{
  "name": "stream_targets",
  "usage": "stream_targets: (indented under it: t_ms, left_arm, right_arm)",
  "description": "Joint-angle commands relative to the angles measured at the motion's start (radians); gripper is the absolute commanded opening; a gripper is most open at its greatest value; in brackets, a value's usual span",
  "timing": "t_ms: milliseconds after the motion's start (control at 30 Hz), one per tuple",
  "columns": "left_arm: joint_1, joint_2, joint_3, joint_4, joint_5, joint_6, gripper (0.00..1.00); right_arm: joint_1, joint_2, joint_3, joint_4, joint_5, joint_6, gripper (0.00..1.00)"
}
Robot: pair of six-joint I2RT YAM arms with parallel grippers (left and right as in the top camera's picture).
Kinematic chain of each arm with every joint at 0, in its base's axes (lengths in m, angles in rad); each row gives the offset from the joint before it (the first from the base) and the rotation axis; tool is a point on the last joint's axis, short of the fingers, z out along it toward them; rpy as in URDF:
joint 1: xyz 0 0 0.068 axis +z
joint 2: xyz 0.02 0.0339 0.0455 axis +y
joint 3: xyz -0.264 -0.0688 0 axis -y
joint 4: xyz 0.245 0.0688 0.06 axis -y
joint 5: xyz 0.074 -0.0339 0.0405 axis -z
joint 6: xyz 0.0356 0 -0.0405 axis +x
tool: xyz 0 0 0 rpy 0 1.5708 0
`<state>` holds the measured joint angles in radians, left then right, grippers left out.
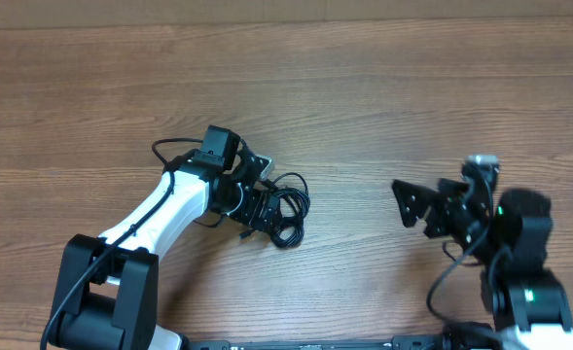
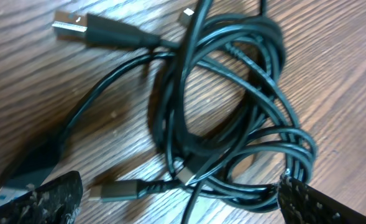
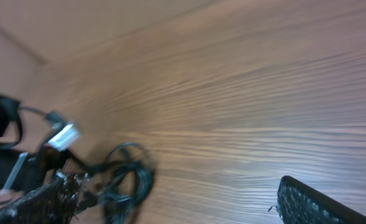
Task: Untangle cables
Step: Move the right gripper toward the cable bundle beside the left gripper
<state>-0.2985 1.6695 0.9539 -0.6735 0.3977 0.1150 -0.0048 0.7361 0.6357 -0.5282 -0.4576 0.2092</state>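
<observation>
Tangled cables [image 1: 288, 209] near the middle of the desk [image 1: 364, 87], left gripper [image 1: 265, 214] right above them.

Lies as a heap of overlapping thin black loops on the wood, slightly nearer the front edge than the back. Shows in the left wrist view a flat silvery plug [image 2: 69, 22] sticking out at the upper left and a smaller plug [image 2: 111, 191] low in the coil. Left jaws spread wide and grasping nothing, one fingertip [image 2: 43, 199] at either side of the bundle; touching the cords or not, cannot tell. Right gripper [image 1: 412, 209] well apart toward the right edge, over bare wood, jaws likewise released and empty; faces the tangle, seen small and blurred in its wrist view.
</observation>
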Motion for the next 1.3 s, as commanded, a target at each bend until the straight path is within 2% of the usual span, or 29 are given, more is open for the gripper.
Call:
stream_targets:
  t_ms: [0, 133, 333, 467, 667, 833, 933, 1067, 1267]
  left_arm:
    - [0.008, -0.023, 0.018, -0.016, -0.058, -0.011, 1.0]
    - [0.008, -0.023, 0.018, -0.058, -0.019, -0.01, 1.0]
    - [0.008, -0.049, 0.018, -0.166, -0.01, -0.01, 0.98]
    - [0.008, -0.108, 0.018, -0.206, -0.013, -0.01, 0.99]
    - [0.008, -0.251, 0.018, -0.22, -0.014, -0.015, 1.0]
    - [0.008, -0.328, 0.018, -0.216, -0.077, -0.076, 1.0]
    - [0.008, -0.344, 0.018, -0.192, -0.118, -0.135, 1.0]
    - [0.008, -0.343, 0.018, -0.15, -0.117, -0.164, 1.0]
    - [0.011, -0.343, 0.018, -0.143, -0.181, -0.184, 1.0]
  right_arm:
    - [0.003, 0.097, 0.042, 0.048, -0.225, 0.0, 1.0]
    - [0.003, 0.197, 0.042, 0.122, -0.375, 0.001, 1.0]
    - [0.003, 0.266, 0.042, 0.176, -0.366, 0.068, 1.0]
    - [0.003, 0.293, 0.041, 0.175, -0.319, 0.183, 1.0]
    - [0.005, 0.351, 0.04, 0.151, -0.351, 0.315, 1.0]
    - [0.014, 0.416, 0.04, 0.076, -0.481, 0.318, 0.95]
    - [0.071, 0.464, 0.039, 0.025, -0.483, 0.29, 0.95]
    - [0.183, 0.522, 0.039, 0.049, -0.481, 0.281, 0.93]
    - [0.259, 0.555, 0.039, 0.06, -0.372, 0.379, 0.94]
